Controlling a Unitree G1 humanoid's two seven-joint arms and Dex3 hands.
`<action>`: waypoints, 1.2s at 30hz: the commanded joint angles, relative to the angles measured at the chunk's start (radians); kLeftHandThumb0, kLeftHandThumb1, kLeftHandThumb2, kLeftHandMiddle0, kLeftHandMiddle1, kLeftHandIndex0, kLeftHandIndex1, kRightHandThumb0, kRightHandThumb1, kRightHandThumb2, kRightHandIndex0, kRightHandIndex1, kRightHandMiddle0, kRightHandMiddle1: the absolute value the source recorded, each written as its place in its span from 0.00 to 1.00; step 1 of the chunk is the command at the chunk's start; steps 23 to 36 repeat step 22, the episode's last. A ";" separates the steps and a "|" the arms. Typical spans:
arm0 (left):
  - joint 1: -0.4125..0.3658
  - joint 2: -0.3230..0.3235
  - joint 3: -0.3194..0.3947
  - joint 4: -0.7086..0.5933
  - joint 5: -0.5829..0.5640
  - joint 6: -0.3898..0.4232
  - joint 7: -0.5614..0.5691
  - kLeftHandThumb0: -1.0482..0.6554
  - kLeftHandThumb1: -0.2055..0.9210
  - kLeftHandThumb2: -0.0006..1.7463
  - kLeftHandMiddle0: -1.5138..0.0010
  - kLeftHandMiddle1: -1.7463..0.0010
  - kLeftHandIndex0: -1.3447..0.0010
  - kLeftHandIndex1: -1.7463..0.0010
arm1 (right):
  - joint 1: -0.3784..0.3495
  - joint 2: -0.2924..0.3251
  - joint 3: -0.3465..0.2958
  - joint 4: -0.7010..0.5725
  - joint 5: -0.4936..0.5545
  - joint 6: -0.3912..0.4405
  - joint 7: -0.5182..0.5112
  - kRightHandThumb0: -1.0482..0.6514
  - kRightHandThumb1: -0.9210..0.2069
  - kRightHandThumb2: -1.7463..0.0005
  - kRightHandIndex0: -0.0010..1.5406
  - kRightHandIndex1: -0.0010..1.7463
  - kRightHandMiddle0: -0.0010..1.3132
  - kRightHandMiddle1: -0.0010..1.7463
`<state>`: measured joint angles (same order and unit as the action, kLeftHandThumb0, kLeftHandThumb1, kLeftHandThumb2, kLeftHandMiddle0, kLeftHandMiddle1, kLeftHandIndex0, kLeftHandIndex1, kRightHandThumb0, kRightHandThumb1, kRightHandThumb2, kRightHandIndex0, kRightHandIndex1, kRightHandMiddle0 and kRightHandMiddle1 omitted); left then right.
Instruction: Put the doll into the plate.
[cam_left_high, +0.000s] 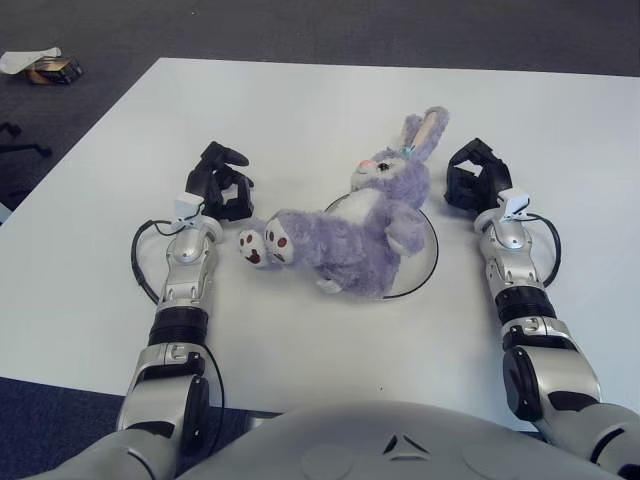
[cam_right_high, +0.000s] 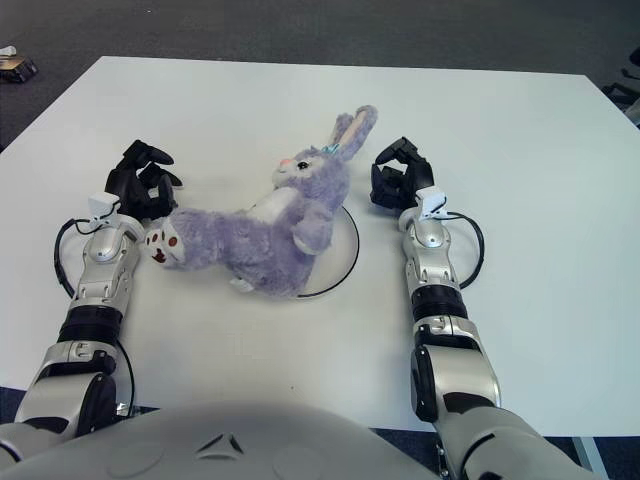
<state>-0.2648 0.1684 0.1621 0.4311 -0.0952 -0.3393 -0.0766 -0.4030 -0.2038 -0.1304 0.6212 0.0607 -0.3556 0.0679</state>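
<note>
White table on dark carpet, and I'm looking down over my own chest at it. The doll lies on its side, body over the plate, head past its far rim, ears pointing to one o'clock, while the feet stick out past the rim toward nine o'clock. My left hand sits at nine o'clock of the doll, close beside the feet, fingers curled loosely around nothing. My right hand is at three o'clock, just beside the plate's rim, fingers curled inward too, gripping nothing. I'd judge this the tail end of the placing step: doll released, mostly in. If I want it fully inside, my next move is a left-hand nudge on the feet toward three o'clock, gently, so the plate doesn't slide.
</note>
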 joint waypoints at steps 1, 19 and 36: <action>0.062 -0.026 -0.008 0.031 0.008 0.007 0.005 0.61 0.42 0.79 0.65 0.00 0.61 0.00 | 0.063 0.004 0.018 -0.010 0.011 0.125 0.046 0.35 0.47 0.30 0.68 1.00 0.42 1.00; 0.090 -0.023 -0.026 -0.030 -0.004 0.023 -0.017 0.61 0.43 0.78 0.65 0.00 0.62 0.00 | 0.091 -0.075 0.038 -0.153 -0.025 0.323 0.103 0.36 0.42 0.34 0.60 1.00 0.39 1.00; 0.098 -0.021 -0.025 -0.053 -0.008 0.033 -0.022 0.61 0.43 0.78 0.65 0.00 0.61 0.00 | 0.096 -0.072 0.035 -0.165 -0.024 0.326 0.093 0.36 0.41 0.35 0.58 1.00 0.38 1.00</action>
